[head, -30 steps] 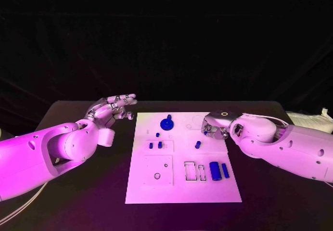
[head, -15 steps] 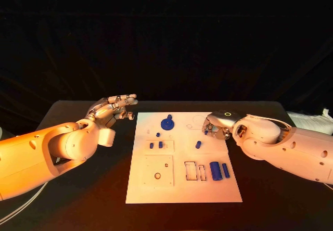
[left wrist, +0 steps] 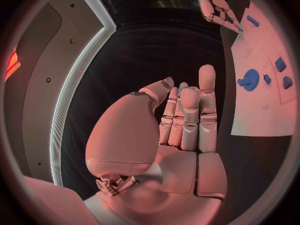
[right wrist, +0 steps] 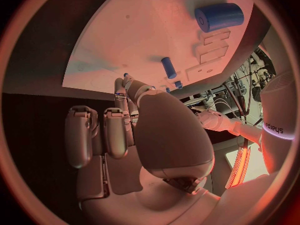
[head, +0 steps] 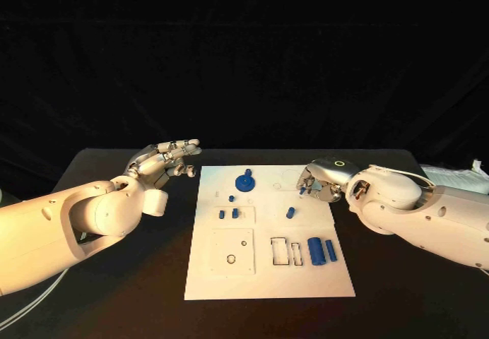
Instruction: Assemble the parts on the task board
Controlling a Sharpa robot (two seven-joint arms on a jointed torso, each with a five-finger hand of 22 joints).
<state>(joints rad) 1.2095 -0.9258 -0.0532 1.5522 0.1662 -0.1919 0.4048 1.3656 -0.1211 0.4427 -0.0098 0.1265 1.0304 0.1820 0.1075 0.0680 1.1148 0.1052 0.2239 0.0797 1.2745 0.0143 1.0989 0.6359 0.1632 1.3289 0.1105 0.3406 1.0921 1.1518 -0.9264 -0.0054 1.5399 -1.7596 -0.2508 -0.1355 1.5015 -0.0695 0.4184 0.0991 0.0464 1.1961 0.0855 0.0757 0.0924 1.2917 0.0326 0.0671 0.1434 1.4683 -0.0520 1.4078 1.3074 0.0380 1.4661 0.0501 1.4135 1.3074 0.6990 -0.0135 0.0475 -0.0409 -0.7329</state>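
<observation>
White, the task board [head: 267,233] lies mid-table on the black table [head: 112,282]. The left hand [head: 163,161] hovers off the board's 10 o'clock corner, fingers spread and holding nothing. The right hand [head: 314,185] sits over the board's 2 o'clock edge, fingers curled downward; whether it pinches anything I cannot tell. Blue parts: two cylinders [head: 322,251] at 4 o'clock, a gear [head: 246,182] at 12 o'clock, a small peg [head: 290,211] near centre.
</observation>
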